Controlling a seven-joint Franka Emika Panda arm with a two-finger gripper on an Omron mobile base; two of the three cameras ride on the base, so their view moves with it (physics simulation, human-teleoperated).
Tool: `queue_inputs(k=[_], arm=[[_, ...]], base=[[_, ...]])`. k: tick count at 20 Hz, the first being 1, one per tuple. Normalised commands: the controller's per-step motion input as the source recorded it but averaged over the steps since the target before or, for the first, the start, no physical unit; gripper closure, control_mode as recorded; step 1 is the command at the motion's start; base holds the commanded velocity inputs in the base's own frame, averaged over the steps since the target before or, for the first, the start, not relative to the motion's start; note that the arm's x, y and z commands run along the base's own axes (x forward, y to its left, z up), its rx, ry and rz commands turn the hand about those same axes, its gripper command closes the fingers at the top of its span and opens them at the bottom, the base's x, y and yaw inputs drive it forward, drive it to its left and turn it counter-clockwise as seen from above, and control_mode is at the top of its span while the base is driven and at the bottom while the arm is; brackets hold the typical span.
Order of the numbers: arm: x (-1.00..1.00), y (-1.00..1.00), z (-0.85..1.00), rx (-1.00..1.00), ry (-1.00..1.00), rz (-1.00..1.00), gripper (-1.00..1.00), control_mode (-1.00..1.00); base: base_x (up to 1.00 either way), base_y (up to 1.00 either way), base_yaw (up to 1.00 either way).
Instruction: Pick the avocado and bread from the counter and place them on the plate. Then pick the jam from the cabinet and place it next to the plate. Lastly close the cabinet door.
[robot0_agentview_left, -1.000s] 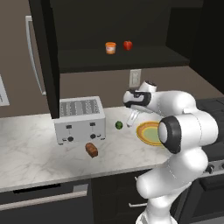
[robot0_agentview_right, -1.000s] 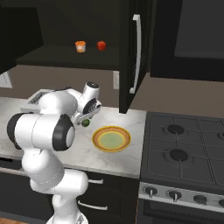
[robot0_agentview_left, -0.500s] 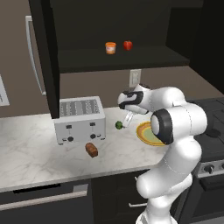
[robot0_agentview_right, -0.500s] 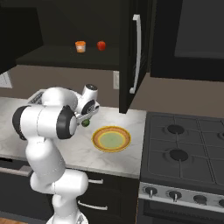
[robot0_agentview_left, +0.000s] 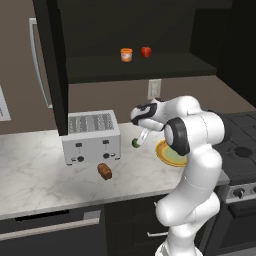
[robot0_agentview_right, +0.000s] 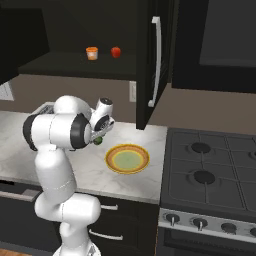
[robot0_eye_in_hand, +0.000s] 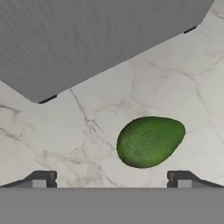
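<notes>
The avocado (robot0_eye_in_hand: 149, 141) lies on the counter (robot0_eye_in_hand: 87, 144) just under the claw (robot0_eye_in_hand: 111, 178), a little toward one finger and not in the middle between them. The two fingers stand wide apart and nothing is between them; they do not touch the fruit. From the left side, the claw (robot0_agentview_left: 140, 135) hangs right above the avocado (robot0_agentview_left: 135, 143), with the toaster (robot0_agentview_left: 92, 136) on one side of it and the plate (robot0_agentview_left: 170, 154) on the other side, both near. The bread (robot0_agentview_left: 104, 171) lies further out, in front of the toaster (well apart from the claw).

The arm is folded, with the elbow high and the hand reaching forward and tilted down to the counter. High above the claw, the jam (robot0_agentview_right: 92, 53) stands on the shelf of the cabinet (robot0_agentview_right: 75, 65), beside a red fruit (robot0_agentview_right: 116, 52). The cabinet door (robot0_agentview_right: 154, 60) stands open.
</notes>
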Motion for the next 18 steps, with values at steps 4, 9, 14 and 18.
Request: queue_inputs(k=[4,9,14,18], arm=[[0.21,0.0,-0.28,0.0,0.0,0.02,-1.0,-1.0],[0.26,0.0,-0.21,0.0,0.0,0.02,-1.0,-1.0],[0.28,0.0,-0.15,0.0,0.0,0.02,-1.0,-1.0],[0.11,0.03,-0.26,0.0,0.0,0.03,1.0,-1.0]], base=[[0.0,0.0,0.0],[0.0,0.0,0.0],[0.0,0.0,0.0],[0.0,0.0,0.0]])
